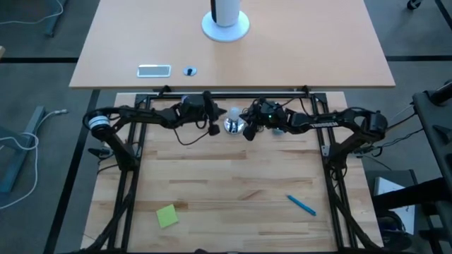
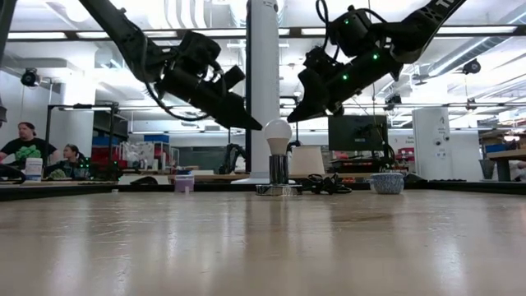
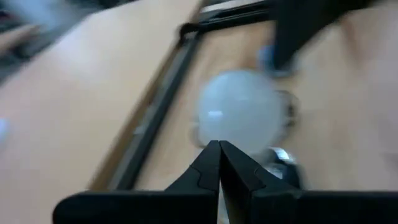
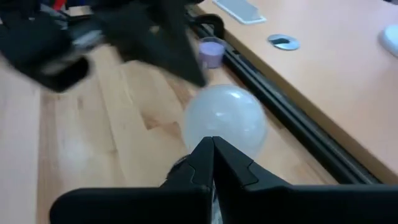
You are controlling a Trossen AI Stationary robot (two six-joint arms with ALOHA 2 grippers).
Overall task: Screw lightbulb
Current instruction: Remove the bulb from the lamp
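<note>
The white frosted lightbulb (image 2: 278, 134) stands upright, its base down in the silver socket (image 2: 278, 171), which rests on the wooden table near its far edge (image 1: 233, 125). My left gripper (image 2: 256, 126) is shut and slants down at the bulb's upper left side. My right gripper (image 2: 291, 119) is shut and slants down at the bulb's upper right side. Each wrist view shows the bulb (image 3: 239, 115) (image 4: 224, 118) just beyond the shut fingertips. My left gripper's shut tips are right beside the round top of the bulb (image 2: 268, 128), slanting down from the table's left; I cannot tell whether they touch it. My right gripper's shut tips are right beside the bulb's top (image 2: 285, 125), slanting down from the table's right; I cannot tell whether they touch it.
A small purple cup (image 4: 211, 51) stands left of the bulb by the black frame rail (image 1: 233, 92) at the far edge. A green sticky note (image 1: 167, 216) and a blue pen (image 1: 301, 204) lie near the front. People sit in the room behind (image 2: 25, 146).
</note>
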